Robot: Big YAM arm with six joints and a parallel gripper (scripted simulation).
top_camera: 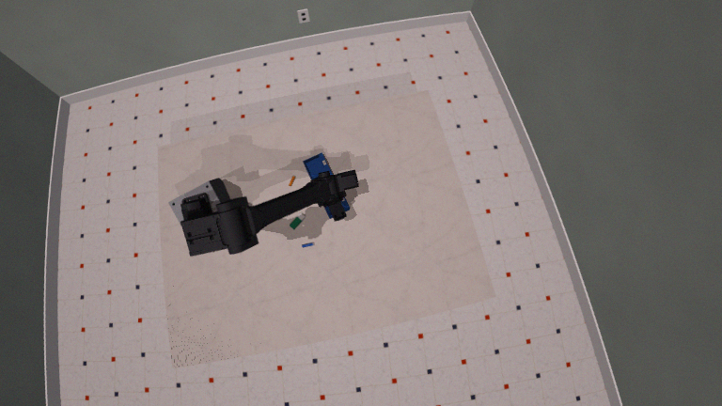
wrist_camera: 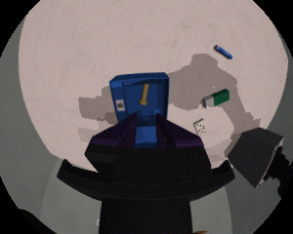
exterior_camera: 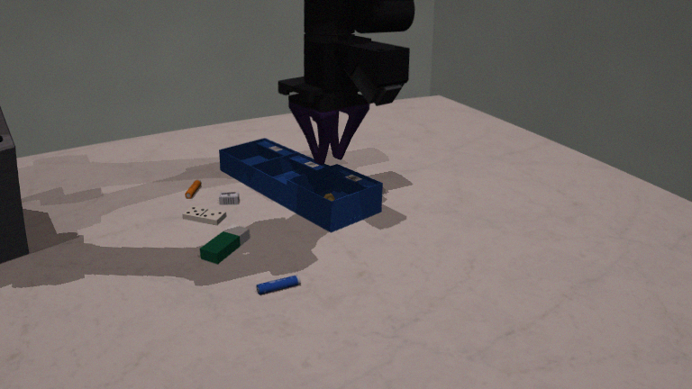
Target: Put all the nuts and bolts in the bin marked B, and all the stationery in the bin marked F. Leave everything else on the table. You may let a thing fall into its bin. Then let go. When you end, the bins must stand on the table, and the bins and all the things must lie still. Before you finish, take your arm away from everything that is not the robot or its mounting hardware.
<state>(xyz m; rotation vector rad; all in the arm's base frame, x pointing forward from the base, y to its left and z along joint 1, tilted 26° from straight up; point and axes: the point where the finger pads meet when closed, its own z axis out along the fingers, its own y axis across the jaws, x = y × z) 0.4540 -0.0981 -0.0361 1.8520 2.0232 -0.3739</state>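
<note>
Exterior view: our gripper (exterior_camera: pixel 329 152) hangs over the blue tray (exterior_camera: pixel 357 209), jaws partly closed on nothing. Green eraser (exterior_camera: pixel 220 245) lies toward the counter's near-left edge; light, rubbery, grippable across its short sides.

You are looking at a pale marbled table (exterior_camera: pixel 510 241) that is carrying several loose items. A white domino (exterior_camera: pixel 204 215) with black pips is lying flat near its left side. Just behind it, an orange battery (exterior_camera: pixel 193 188) is lying on its side. Well apart, toward the front, a blue battery (exterior_camera: pixel 277 284) is resting alone.
</note>
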